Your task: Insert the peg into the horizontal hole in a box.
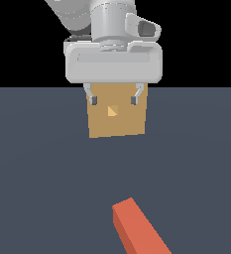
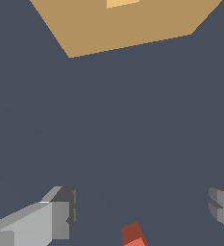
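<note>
peg [image 1: 139, 229]: closest thing in the exterior view, lying flat on the table [image 1: 37, 188], running off the bottom edge toward that view's right. Only the orange-red half shows, the white half is out of frame. In the wrist view just an orange-red corner [image 2: 133, 234] peeks in between the fingers, way below them. Nothing is touching it.

table: plain dark slate surface, carries both the peg and the box.

hand [image 1: 114, 100]: spread wide, holding nothing. The two fingertips [image 1: 92, 100] hang down from the pale body, well above the table, and in the exterior view they overlap the box's upper corners. Can't tell if it's really over the box or just lines up that way on screen. The wrist view shows a finger [image 2: 60, 214] on each side with bare table between, so I'd guess it's parked up high and hasn't gone for the peg yet.

box [image 1: 117, 111]: tan block farther back, well apart from the peg, face toward the exterior camera. Also visible at the edge of the wrist view [image 2: 128, 29].

hole [image 1: 112, 110]: small lighter-orange square in the middle of that face, empty.

progress: basically at the start I think. The peg needs grabbing first, then lining up with the hole.
</note>
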Tool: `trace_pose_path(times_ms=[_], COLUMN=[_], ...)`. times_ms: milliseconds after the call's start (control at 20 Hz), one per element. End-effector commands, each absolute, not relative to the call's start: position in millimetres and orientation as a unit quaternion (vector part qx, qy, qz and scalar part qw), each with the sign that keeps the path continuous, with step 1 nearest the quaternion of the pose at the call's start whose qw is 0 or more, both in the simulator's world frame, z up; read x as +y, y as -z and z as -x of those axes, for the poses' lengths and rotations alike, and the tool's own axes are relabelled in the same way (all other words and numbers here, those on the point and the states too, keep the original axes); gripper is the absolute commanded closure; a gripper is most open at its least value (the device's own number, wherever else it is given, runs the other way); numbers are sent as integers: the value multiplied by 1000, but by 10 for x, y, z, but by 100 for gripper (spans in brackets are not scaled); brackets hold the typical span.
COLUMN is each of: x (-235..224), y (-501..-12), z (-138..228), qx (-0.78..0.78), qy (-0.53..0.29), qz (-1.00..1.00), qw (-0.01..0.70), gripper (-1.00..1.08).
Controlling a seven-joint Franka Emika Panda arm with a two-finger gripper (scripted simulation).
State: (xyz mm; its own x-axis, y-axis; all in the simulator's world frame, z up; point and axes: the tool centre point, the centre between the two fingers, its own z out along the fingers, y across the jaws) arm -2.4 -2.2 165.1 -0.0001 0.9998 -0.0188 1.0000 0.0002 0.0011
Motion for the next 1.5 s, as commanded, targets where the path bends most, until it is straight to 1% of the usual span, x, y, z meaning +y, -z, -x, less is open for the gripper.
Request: trace_pose_path(times_ms=[0,300,650,950,1450], x=[-22,-96,-372,-773,-1619], y=[-1651,-1629,-1545,-1421,-1151], z=[24,23,12,-25,-192], qx=[707,711,724,744,783], qy=[6,6,6,5,3], qz=[-707,-703,-689,-668,-622], qw=[7,7,6,6,4], gripper=[-92,-92,-92,-92,-92])
